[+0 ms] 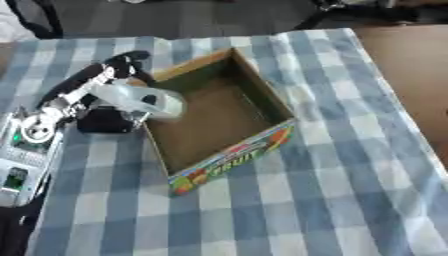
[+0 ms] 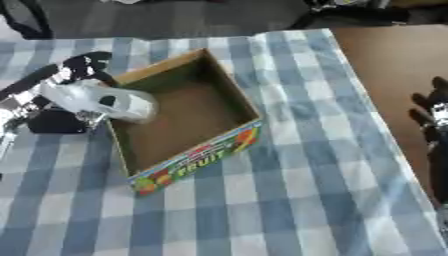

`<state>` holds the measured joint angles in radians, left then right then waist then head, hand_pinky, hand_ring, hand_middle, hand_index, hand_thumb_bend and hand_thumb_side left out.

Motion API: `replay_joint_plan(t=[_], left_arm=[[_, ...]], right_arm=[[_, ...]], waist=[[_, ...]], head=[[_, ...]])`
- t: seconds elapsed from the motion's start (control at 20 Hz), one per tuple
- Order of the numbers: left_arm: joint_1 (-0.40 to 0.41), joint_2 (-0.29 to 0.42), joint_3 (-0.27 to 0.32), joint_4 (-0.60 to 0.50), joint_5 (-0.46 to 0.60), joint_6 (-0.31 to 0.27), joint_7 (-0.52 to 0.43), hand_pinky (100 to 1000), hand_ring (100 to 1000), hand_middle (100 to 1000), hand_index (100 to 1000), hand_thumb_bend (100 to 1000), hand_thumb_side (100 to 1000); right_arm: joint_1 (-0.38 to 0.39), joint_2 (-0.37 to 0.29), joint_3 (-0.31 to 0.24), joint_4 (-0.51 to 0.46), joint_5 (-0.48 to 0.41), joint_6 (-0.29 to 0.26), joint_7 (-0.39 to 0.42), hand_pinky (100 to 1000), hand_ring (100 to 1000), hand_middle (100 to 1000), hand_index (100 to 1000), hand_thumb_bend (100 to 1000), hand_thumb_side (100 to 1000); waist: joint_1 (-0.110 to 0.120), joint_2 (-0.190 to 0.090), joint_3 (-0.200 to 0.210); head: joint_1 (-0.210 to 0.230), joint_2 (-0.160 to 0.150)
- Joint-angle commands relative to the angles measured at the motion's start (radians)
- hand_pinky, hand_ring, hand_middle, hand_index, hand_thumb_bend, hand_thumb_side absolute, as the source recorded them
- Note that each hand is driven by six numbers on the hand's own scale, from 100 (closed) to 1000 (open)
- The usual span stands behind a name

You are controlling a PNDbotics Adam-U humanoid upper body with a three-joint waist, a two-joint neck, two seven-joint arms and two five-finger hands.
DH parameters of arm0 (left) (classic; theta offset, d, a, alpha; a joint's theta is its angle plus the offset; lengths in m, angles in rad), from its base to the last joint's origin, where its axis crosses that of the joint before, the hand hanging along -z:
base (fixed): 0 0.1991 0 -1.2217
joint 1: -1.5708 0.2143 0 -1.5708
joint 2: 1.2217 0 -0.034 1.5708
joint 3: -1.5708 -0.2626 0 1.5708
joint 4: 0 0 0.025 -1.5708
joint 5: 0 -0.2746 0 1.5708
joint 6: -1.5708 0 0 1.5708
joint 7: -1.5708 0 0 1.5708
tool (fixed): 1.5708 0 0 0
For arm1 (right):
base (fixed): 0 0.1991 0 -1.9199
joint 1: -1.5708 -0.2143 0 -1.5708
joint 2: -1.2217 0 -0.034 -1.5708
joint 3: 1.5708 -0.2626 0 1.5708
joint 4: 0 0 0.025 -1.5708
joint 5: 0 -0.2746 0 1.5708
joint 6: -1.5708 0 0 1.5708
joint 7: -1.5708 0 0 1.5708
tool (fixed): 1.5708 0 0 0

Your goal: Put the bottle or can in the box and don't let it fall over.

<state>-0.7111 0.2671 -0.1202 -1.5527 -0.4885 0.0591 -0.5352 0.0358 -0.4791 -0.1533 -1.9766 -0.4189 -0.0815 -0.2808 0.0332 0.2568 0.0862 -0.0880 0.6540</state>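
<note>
Checked cloth (image 1: 289,200), blue and white, covers the desk across the lower frame and carries nothing in its near part. At centre frame sits an open cardboard box (image 1: 254,92), brown inside, turned diagonally, its near wall printed with fruit and the word FRUIT. Bare brown desk (image 2: 385,60) shows beyond the cloth at the upper right.

At the left of the frame my left robot hand (image 1: 118,75) is curled round a pale translucent bottle (image 1: 140,100). That bottle is tilted, not upright, its lower end hanging over the box's left wall and just inside the opening. I cannot tell whether it touches the wall or the box floor. My left arm (image 1: 39,125), silver and black, runs down to the lower left edge. A dark shape (image 1: 105,121) above the cloth, beside the box, is part of my left hand.

My right robot hand (image 2: 435,112) appears only in the right eye view, at the right edge over the bare desk, fingers spread and relaxed, holding nothing.
</note>
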Motion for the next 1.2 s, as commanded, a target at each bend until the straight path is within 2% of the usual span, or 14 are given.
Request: replay_joint_plan(t=[0.05,0.1,0.2,0.5,0.85,1.2], left_arm=[[-0.035,-0.004,0.003,0.011,-0.02,-0.006,0.025,1000,1000,1000,757,100,318],[-0.04,-0.009,0.001,0.015,-0.025,-0.009,0.034,1000,1000,1000,762,100,426],[-0.05,-0.02,-0.003,0.02,-0.04,-0.016,0.054,1000,1000,1000,760,100,441],[-0.092,-0.06,-0.009,0.05,-0.117,-0.029,0.124,1000,1000,1000,771,100,362],[-0.122,-0.108,-0.001,0.147,-0.205,-0.03,0.188,1000,1000,1000,800,100,356],[-0.133,-0.142,0.007,0.229,-0.251,-0.029,0.262,1000,1000,1000,813,100,393]], right_arm=[[-0.007,-0.02,-0.006,-0.023,0.001,0.004,0.001,941,922,1000,897,100,580],[-0.008,-0.02,-0.005,-0.023,0.001,0.005,0.001,942,923,1000,897,100,580],[-0.009,-0.019,-0.004,-0.023,0.002,0.007,0.002,942,923,1000,897,100,581],[-0.014,-0.016,-0.001,-0.023,0.003,0.013,0.005,942,923,1000,898,100,582],[-0.02,-0.008,0.002,-0.023,0.008,0.019,0.008,943,923,1000,898,100,583],[-0.026,-0.001,0.004,-0.023,0.011,0.024,0.011,943,923,1000,898,100,584]], waist=[[-0.002,-0.023,-0.002],[-0.001,-0.022,-0.002],[0.0,-0.021,-0.003],[0.002,-0.018,-0.008],[0.002,-0.008,-0.013],[0.001,0.0,-0.019]], head=[[0.008,-0.012],[0.011,-0.013],[0.014,-0.014],[0.023,-0.02],[0.03,-0.026],[0.033,-0.032]])
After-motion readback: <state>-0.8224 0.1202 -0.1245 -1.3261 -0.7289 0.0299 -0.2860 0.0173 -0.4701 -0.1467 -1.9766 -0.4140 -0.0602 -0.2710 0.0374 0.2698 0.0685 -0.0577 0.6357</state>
